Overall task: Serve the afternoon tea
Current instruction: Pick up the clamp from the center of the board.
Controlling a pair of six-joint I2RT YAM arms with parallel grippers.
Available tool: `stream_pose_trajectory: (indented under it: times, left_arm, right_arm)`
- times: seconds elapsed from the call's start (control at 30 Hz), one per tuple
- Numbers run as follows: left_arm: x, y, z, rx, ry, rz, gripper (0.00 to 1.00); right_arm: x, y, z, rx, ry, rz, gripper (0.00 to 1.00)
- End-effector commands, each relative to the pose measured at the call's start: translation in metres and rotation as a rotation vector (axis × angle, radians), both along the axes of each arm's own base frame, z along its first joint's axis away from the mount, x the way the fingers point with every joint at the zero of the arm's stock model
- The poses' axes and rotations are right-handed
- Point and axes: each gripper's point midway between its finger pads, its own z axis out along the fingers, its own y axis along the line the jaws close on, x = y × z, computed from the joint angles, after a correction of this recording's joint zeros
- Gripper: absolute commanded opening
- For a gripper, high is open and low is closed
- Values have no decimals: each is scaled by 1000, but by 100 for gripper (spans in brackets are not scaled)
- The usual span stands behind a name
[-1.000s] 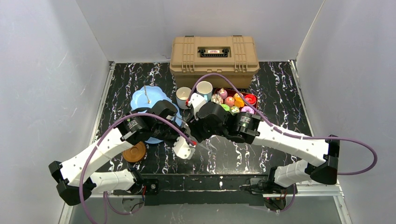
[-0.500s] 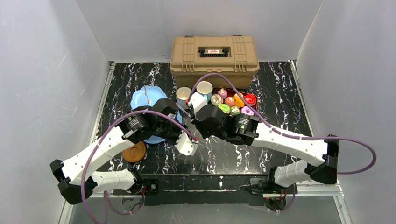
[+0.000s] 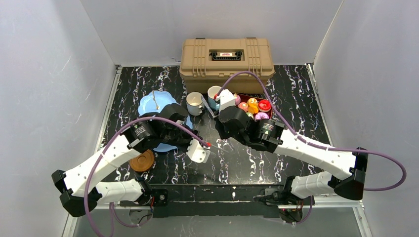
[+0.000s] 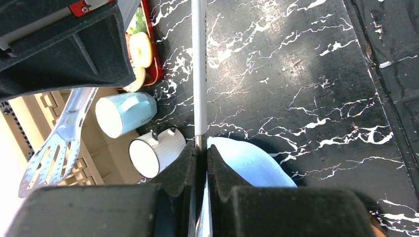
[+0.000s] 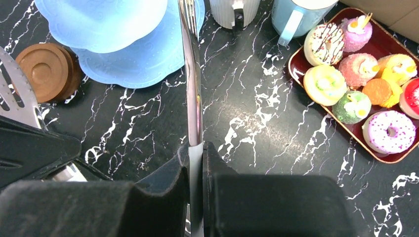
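Two arms are leaning in over the black marbled bench (image 3: 301,94), with a tan toolbox (image 3: 226,57) sitting shut against the back wall. The light-blue cake stand (image 3: 148,106) is standing at the left of the bench, partly under the left arm. Right of centre, just in front of the toolbox, a dark-red tray (image 5: 295,66) is holding the toy donuts and cakes (image 5: 323,84) — all of them lying inside it. The white mug (image 3: 194,102) and the light-blue mug (image 3: 213,94) are standing side by side between stand and tray. The brown saucers (image 3: 143,160) are sitting stacked near the front, just beside the stand. The left pincer (image 4: 201,148) is clamping together on a slim metal utensil (image 4: 199,74) above the stand's edge. The right pincer (image 5: 196,148) is gripping a second metal utensil (image 5: 191,74) — seen edge-on over the open bench between stand and tray.
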Motion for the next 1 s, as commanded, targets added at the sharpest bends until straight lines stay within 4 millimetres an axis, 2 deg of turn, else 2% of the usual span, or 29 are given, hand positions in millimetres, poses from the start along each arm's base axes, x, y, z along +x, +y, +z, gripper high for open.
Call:
stream_pose_trajectory:
  times: [0.0,0.4,0.5,0.6,0.67,0.73,0.83,0.97]
  left_arm:
    - [-38,23,-2,12,90,-30,0]
    - [-47,24,-1,4,90,-54,0]
    - [-48,22,-1,7,92,-62,0]
    - [-45,18,-1,5,85,-61,0]
    - [-43,17,0,6,69,-66,18]
    - [-40,16,1,8,51,-71,31]
    - [-35,15,3,17,23,-75,36]
    - [-29,15,4,36,-9,-79,37]
  right_arm:
    - [34,-55,-4,-66,-52,-274,1]
    - [35,-68,-18,-101,-25,-333,1]
    - [32,-59,-16,-73,-12,-286,1]
    - [23,-38,-14,-14,17,-170,1]
    - [18,-29,-14,-5,31,-110,1]
    - [12,-24,-17,-11,50,-62,1]
    - [5,-19,-19,-6,66,-4,1]
    - [-2,-12,-15,20,67,48,1]
